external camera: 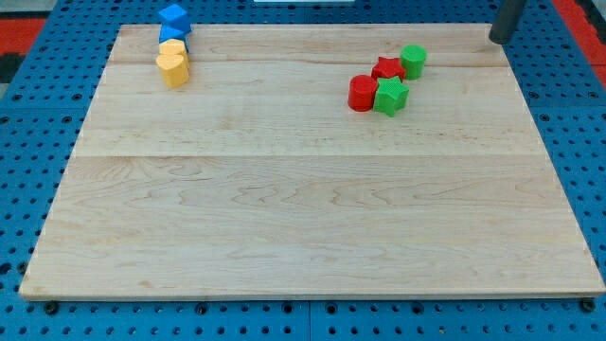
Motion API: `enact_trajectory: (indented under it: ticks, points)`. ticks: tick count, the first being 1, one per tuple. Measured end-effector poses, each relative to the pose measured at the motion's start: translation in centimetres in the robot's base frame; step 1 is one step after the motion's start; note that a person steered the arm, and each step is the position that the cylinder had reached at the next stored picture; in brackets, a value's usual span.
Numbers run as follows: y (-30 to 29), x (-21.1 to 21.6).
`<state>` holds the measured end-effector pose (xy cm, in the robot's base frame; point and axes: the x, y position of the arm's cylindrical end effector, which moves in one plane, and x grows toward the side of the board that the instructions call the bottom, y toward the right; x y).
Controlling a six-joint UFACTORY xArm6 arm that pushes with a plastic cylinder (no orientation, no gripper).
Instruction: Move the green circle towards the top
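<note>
The green circle (413, 61) is a short green cylinder at the view's upper right, touching a red star (387, 68) on its left. Below them sit a red cylinder (362, 93) and a green star (390, 96), side by side. My tip (494, 39) is at the top right edge of the wooden board (303, 208), to the right of the green circle and a little above it, well apart from it.
At the view's upper left stands a tight column of blocks: a blue block (174, 16) on top, another blue block (174, 34), a yellow block (172, 47) and a yellow heart-like block (172, 68). Blue pegboard surrounds the board.
</note>
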<state>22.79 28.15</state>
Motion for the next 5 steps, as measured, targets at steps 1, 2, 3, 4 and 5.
enact_trajectory:
  ticks: [1,2,3,4,5]
  points:
    - [-3.2,1.5]
    - [-8.2,2.2]
    - [-5.9,3.9]
    - [-4.4,5.1]
    - [-12.3,5.1]
